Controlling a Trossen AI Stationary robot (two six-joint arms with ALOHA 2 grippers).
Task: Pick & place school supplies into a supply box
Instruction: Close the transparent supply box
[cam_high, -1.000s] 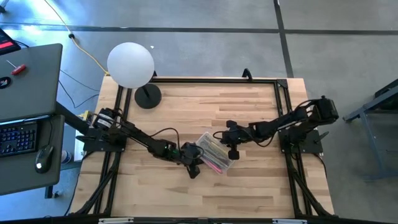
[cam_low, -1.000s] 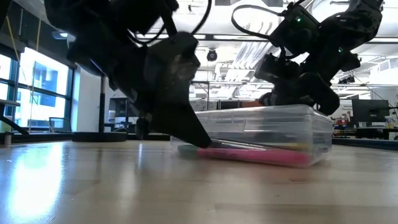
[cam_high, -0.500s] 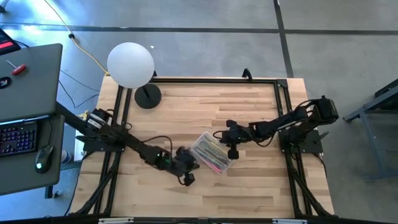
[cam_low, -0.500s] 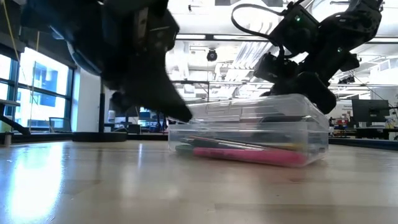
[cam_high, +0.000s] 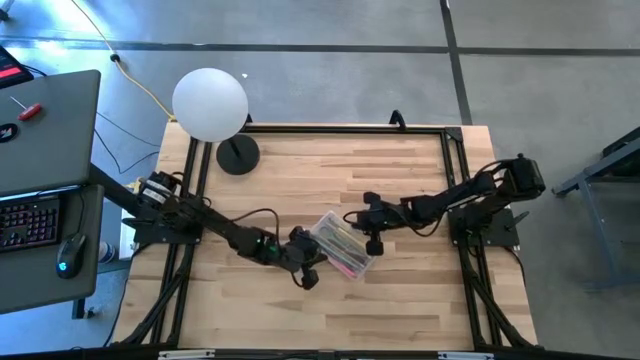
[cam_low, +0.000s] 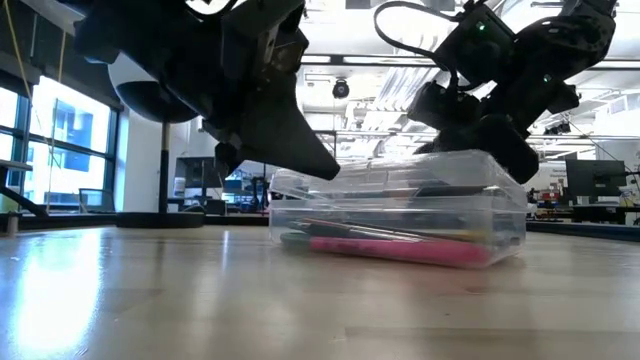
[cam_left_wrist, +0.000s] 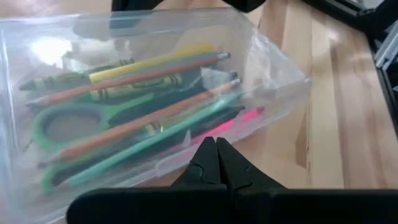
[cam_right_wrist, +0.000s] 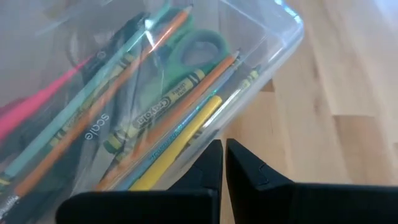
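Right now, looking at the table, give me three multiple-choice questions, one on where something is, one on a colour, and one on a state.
1. Where are the school supplies?
A) inside the clear plastic supply box
B) scattered on the table
C) under the lamp

2. What colour are the scissors' handles?
A) red
B) green
C) blue

3. How is the left gripper?
A) wide open
B) holding a pencil
C) shut, empty

Answers: 1 A, both wrist views show them behind the box's walls. 2 B, the loops show green in the left wrist view. 3 C, its fingers meet with nothing between.
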